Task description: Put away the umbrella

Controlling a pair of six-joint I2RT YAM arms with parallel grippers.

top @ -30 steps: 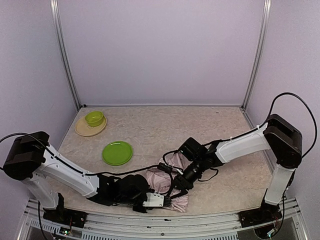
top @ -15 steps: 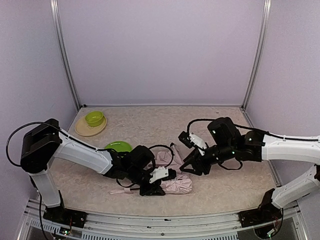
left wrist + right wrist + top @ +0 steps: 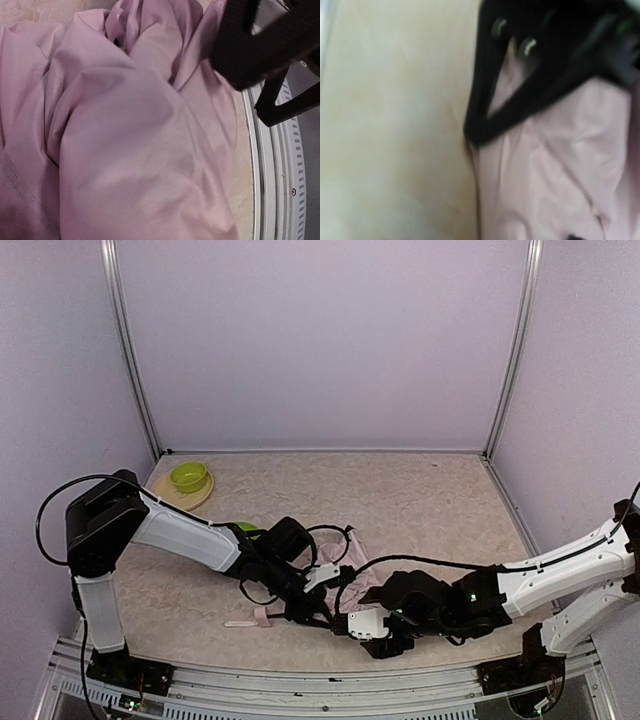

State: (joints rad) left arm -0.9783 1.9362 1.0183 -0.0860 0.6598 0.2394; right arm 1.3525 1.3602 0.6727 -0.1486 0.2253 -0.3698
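The umbrella [image 3: 352,558] lies collapsed near the table's front edge, its pale pink fabric bunched up. Its small pink handle and strap [image 3: 250,620] stick out to the left. My left gripper [image 3: 312,602] is buried in the fabric and seems shut on it. Pink folds of the umbrella [image 3: 125,140] fill the left wrist view, hiding my own fingers. My right gripper [image 3: 363,625] sits low at the umbrella's near right edge. Its black fingers [image 3: 240,50] show spread apart, with nothing between them. The right wrist view is blurred, showing the fabric [image 3: 560,175] and the left gripper's black fingers [image 3: 487,117].
A green plate [image 3: 245,528] is mostly hidden behind my left arm. A green bowl [image 3: 188,476] stands on a beige plate [image 3: 168,500] at the back left. The metal front rail [image 3: 270,175] runs close beside the umbrella.
My right arm has swung from the umbrella's right side down to its near edge, close to the front rail. The left arm stretched a little farther back. The umbrella shifted slightly.
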